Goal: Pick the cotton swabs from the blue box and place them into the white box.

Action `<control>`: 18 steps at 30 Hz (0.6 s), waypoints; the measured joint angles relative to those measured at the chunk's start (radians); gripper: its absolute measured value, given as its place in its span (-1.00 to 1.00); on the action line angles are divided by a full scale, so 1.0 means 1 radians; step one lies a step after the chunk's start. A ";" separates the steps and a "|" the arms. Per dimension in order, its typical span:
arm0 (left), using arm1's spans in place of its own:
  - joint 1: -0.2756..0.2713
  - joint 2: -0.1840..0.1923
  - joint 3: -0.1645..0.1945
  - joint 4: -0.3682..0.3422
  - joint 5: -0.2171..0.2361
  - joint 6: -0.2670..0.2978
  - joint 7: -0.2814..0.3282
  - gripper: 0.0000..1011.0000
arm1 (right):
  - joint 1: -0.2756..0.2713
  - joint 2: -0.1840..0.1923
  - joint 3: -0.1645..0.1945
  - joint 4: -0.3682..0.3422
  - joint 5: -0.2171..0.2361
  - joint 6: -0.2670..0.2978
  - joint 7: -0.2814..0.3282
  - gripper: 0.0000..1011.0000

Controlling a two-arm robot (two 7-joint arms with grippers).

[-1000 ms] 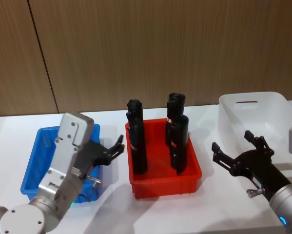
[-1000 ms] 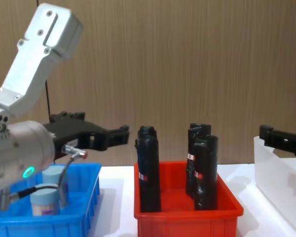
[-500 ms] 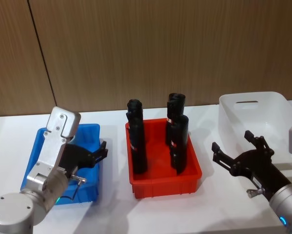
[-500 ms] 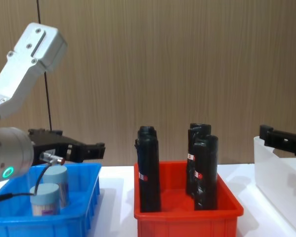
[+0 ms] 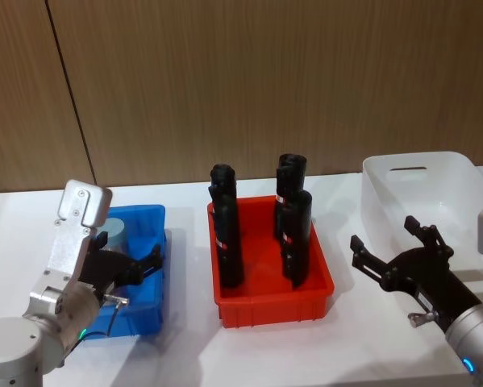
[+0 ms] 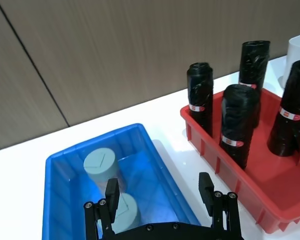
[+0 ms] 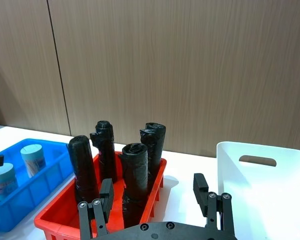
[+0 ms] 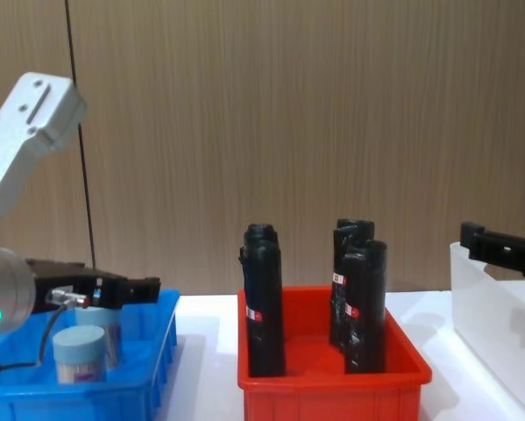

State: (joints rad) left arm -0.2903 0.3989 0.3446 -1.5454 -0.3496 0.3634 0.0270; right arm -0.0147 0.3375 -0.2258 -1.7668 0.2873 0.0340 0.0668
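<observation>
Two cotton swabs jars with pale blue lids, one (image 6: 102, 165) farther and one (image 6: 125, 213) nearer, stand in the blue box (image 6: 144, 131). My left gripper (image 6: 159, 190) is open, low over the box's side nearest the red bin, with one finger close above the nearer jar. In the head view this left gripper (image 5: 140, 270) hovers over the blue box (image 5: 144, 216), with one swab lid (image 5: 112, 232) showing behind it. From the chest, a jar (image 8: 78, 353) sits in the blue box (image 8: 148, 386) just below the left gripper (image 8: 126, 289). The right gripper (image 5: 394, 256) hangs open beside the white box (image 5: 422, 185).
A red bin (image 5: 273, 300) with several tall black wrapped cylinders (image 5: 227, 234) stands between the blue and white boxes. A wooden wall closes the back of the white table. Bare table lies in front of the bins.
My left arm has swung back and down from beside the red bin to low over the blue box, uncovering a swab lid. The right arm has not moved.
</observation>
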 joint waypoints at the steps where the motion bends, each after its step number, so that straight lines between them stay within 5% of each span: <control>1: 0.001 0.000 -0.004 0.006 -0.014 0.000 0.005 0.99 | 0.000 0.000 0.000 0.000 0.000 0.000 0.000 0.98; 18: 0.011 0.005 -0.044 0.073 -0.118 -0.038 0.031 0.99 | 0.000 0.000 0.000 0.000 0.000 0.000 0.000 0.98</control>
State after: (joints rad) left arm -0.2792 0.4044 0.3005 -1.4724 -0.4675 0.3254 0.0576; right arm -0.0146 0.3374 -0.2258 -1.7668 0.2873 0.0340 0.0668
